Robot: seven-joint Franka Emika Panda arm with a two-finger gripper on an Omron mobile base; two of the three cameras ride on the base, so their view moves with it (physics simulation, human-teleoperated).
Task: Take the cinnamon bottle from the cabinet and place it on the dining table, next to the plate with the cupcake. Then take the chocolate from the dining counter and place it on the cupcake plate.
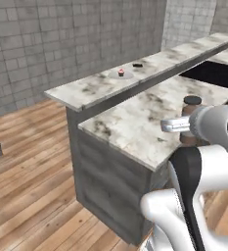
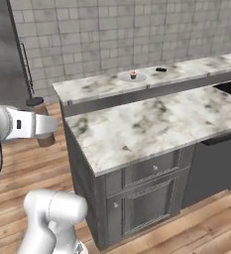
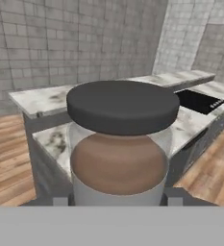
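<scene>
In the left base view, the plate (image 1: 121,74) sits on the high bench (image 1: 86,90), up at about 12 o'clock. A little cupcake (image 1: 121,72) stands on it. Just to the right, at 1 o'clock, lies the dark chocolate (image 1: 137,64), a bit apart from the plate. Further right, at 3 o'clock, the spice bottle (image 1: 190,117) is up in the air over the lower bench (image 1: 130,125).

The gripper (image 1: 186,125) has closed its two fingers on the bottle and is holding it upright. In the hand view the bottle (image 3: 119,144) is very close, with its dark cap (image 3: 123,105) on top and brown spice inside.

So the bottle is out of the cabinet, and that part is done. It is not on the high bench yet, and it is well away from the plate. I think the arm must now carry it up and set it down beside the plate. After that, the chocolate has to go onto the plate.
</scene>
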